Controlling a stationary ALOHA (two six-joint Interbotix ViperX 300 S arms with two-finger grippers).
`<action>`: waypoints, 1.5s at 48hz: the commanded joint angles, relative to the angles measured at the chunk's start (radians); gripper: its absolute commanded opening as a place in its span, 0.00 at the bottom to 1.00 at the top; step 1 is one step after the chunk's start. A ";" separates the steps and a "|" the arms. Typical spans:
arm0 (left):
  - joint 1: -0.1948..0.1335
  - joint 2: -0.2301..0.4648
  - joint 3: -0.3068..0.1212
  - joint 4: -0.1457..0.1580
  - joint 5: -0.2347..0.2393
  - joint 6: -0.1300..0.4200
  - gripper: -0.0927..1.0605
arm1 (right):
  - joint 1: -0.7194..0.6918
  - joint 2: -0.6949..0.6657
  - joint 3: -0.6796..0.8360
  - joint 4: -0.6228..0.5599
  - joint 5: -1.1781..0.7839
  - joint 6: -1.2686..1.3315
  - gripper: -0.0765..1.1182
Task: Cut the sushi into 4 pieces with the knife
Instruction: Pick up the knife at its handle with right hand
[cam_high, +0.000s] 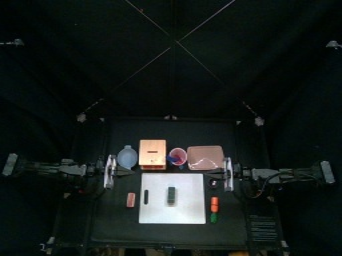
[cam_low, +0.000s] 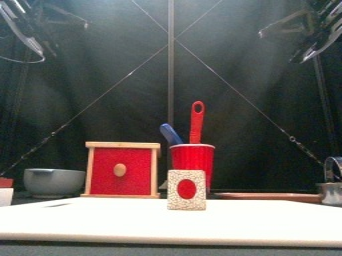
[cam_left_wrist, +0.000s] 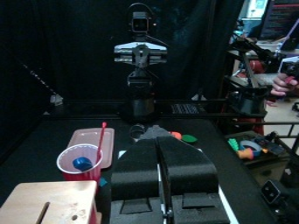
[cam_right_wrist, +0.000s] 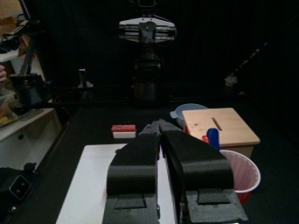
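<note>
Sitting on the white cutting board (cam_high: 187, 211) is the sushi roll (cam_high: 171, 193).

Between left gripper (cam_high: 112, 172) and right gripper (cam_high: 227, 172), slightly forward, lies the cutting board (cam_high: 191, 185), sushi roll (cam_high: 171, 193) on it; behind them stand bowl (cam_high: 127, 157), wooden box (cam_high: 152, 156), cup (cam_high: 178, 156), tray (cam_high: 203, 157).

The booth is dimly lit. The black curtain (cam_low: 254, 90) is paled by light falling from above, and the white cutting board (cam_low: 171, 222) is rendered bright, almost glaring, in the front view.
</note>
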 joint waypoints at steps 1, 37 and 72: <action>0.000 0.044 -0.002 0.002 -0.028 0.002 0.04 | -0.012 0.031 -0.021 -0.002 -0.020 -0.002 0.07; 0.051 0.189 0.031 0.015 -0.153 0.003 0.07 | -0.216 0.620 -0.753 0.048 0.652 0.000 0.82; 0.072 0.189 0.029 0.015 -0.140 0.002 0.07 | -0.202 0.868 -0.988 -0.075 1.091 -0.052 0.90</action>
